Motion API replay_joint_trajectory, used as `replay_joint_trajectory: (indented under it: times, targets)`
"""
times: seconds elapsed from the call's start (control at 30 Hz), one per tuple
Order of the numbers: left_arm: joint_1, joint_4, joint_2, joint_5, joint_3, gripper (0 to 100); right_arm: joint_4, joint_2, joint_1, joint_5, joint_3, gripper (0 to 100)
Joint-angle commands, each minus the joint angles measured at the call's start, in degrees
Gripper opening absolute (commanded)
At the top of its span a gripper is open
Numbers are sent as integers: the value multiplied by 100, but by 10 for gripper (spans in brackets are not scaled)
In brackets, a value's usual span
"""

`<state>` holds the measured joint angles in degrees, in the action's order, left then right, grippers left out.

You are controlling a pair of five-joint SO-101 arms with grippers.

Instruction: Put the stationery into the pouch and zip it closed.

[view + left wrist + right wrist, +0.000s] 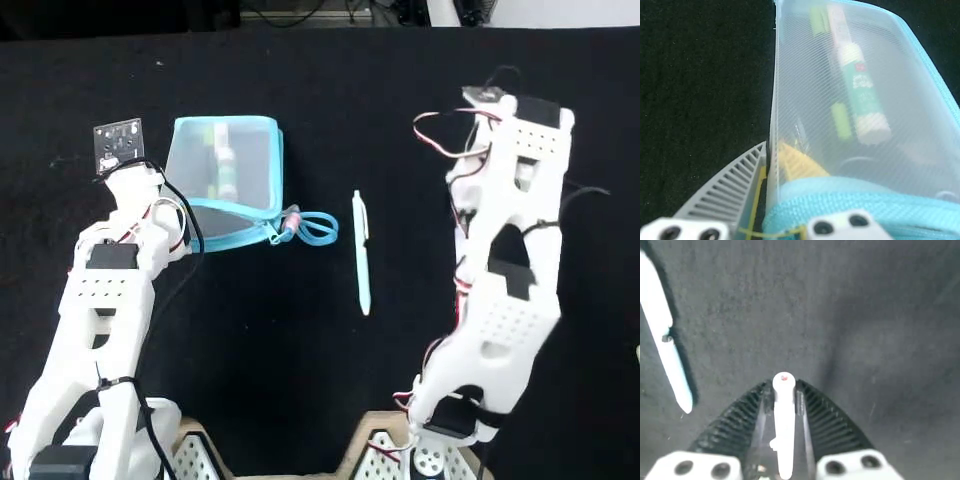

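We see a black surface. The pouch is frosted clear with fine diagonal ribbing and turquoise trim, and a green-and-white tube shows through it. The pen is pale blue and white. The left pincer has a grey slatted finger. The right pincer has black slatted fingers around a white stick.

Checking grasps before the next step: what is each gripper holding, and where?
Left gripper pinches the pouch wall at its corner beside the zipper. Right gripper clamps a white stick along its length, tip poking out.
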<state>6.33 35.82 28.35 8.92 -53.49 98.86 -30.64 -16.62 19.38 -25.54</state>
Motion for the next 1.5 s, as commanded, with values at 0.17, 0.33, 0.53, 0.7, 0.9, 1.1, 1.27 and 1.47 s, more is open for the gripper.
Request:
replay_joint_trajectory:
  times: [0.17,0.33,0.53,0.7,0.9,1.1,1.27,1.47]
  targets:
    - [-4,53,-62,70,-207,32,-1125,1842,-62,-123,2123,11]
    - [-4,53,-62,70,-207,32,-2040,2264,26,-132,2941,11]
    - [-4,26,-62,70,-215,32,-2927,2281,193,-141,3477,11]
    - [-4,53,-70,70,-207,32,-3429,2281,519,-132,4057,11]
    - [4,35,-70,70,-224,32,-3833,2281,545,-141,4479,15]
    - [40,53,-70,70,-233,32,-3842,2273,527,-132,4655,15]
    - [22,53,-70,70,-207,32,-3833,1947,510,-105,4576,15]
    - [532,211,-97,-123,57,30,-3771,1112,510,-141,4224,15]
